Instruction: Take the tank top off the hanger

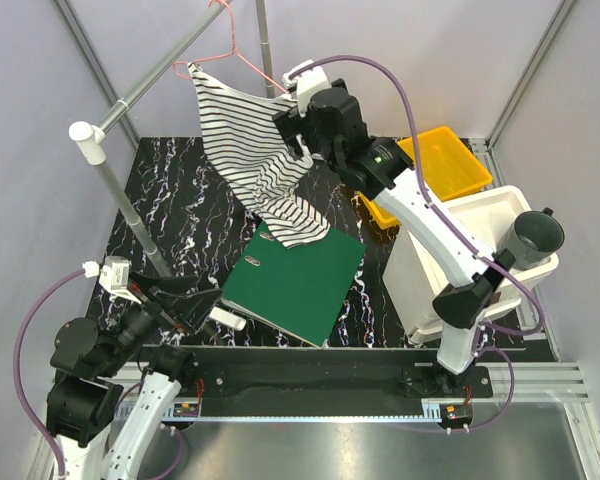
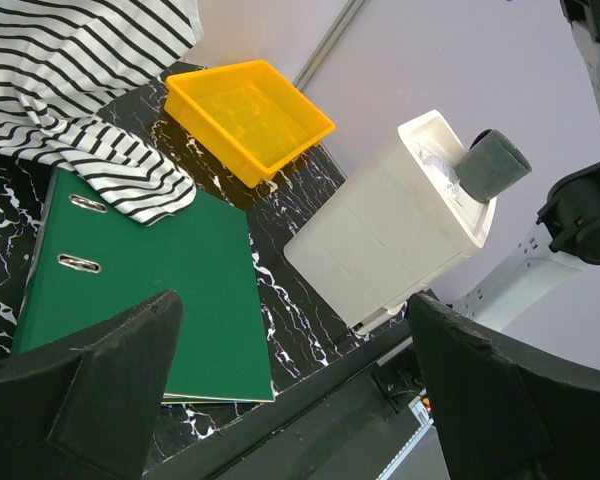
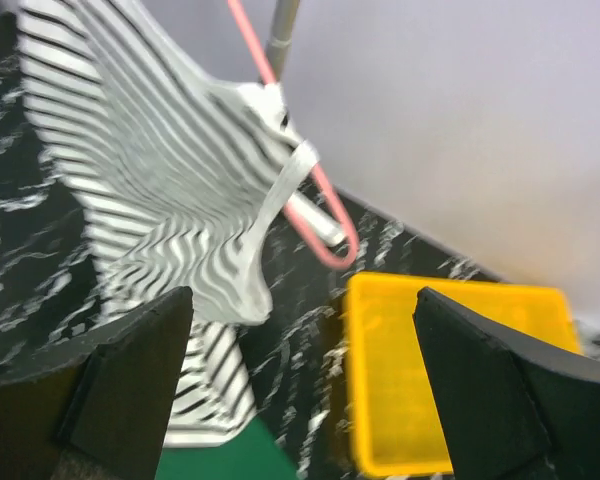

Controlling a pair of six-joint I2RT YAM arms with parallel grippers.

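Note:
The striped tank top hangs on the pink hanger, whose hook sits on the grey rail. Its lower hem drapes onto the green binder. In the right wrist view the tank top has a thin strap over the hanger's pink end. My right gripper is raised beside the hanger's right end, open and empty. My left gripper is open and empty near the table's front left. The tank top's hem lies on the binder in the left wrist view.
A yellow bin sits at the back right, also in the right wrist view and the left wrist view. A white container stands at right. A vertical rack post stands at left.

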